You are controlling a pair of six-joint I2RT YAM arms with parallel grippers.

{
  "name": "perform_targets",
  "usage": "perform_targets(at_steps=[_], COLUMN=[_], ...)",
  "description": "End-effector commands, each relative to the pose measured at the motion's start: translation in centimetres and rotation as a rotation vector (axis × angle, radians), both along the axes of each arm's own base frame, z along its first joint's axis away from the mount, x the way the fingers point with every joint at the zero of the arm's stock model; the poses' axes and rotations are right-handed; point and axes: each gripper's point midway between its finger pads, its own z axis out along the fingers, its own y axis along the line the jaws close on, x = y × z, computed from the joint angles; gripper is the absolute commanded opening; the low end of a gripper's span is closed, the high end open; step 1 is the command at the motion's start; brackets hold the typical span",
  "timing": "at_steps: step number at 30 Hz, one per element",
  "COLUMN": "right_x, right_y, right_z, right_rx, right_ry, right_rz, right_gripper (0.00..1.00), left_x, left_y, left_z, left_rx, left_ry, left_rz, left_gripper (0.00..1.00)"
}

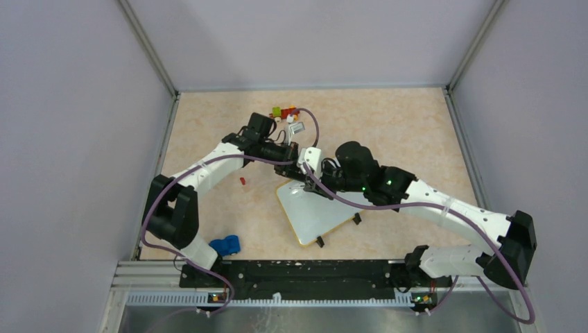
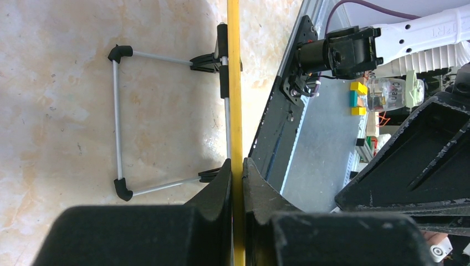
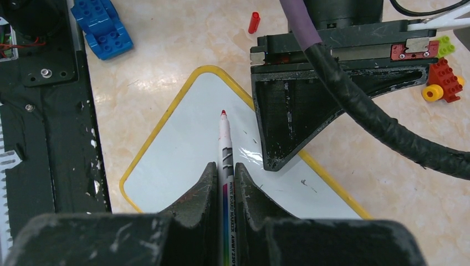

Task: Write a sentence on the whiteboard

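2 tools at work, both closed. The left tool (image 2: 237,169) is clamped on the yellow rim of the whiteboard (image 3: 183,149), seen edge-on between its fingers. The right tool (image 3: 225,166) grips a marker (image 3: 226,145) by the barrel, with the red tip (image 3: 223,113) uncapped and pointing away from the wrist.

- Whiteboard sits mid-tabletop (image 3: 183,55), just ahead of both arms and skewed to the tabletop edges; 1 rounded corner points toward the far side; its wire stand (image 2: 116,116) with black feet shows behind it in the left wrist view.
- Only a few small dark marks show on the white face; judged to be the very start of the job.
- Key relation: the marker's long axis runs straight from the right tool toward that far corner; the tip lies over the white surface just inside it; blank board spreads to the tip's left and back under the tool; whether the tip touches cannot be told.
- The right arm carries the pen, so it must do the strokes; the left only steadies.
- Obstruction: the left tool's black body stands just beside the tip on its right, so strokes that way look cramped.
- Round about: red cap (image 3: 254,22) loose on the tabletop beyond the corner; blue block (image 3: 102,27) near the base rail; small red, yellow and green blocks (image 3: 443,77) past the left tool; none lies on the board.
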Motion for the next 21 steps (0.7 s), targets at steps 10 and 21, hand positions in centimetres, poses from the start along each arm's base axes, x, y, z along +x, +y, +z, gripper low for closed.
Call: perform_targets(at_steps=[10,21], right_x=[0.2,0.7], right_y=[-0.1,0.3], right_z=[0.4,0.3], right_rx=[-0.004,-0.017], right_ry=[-0.029,-0.042], right_rz=[-0.015,-0.034], right_gripper=[0.0,0.0], left_x=[0.2,0.2], left_y=[0.1,0.0], left_z=[-1.4,-1.4], left_rx=[0.018,0.015], left_ry=[-0.016,-0.013], left_rz=[-0.008,-0.011], left_gripper=[0.0,0.0])
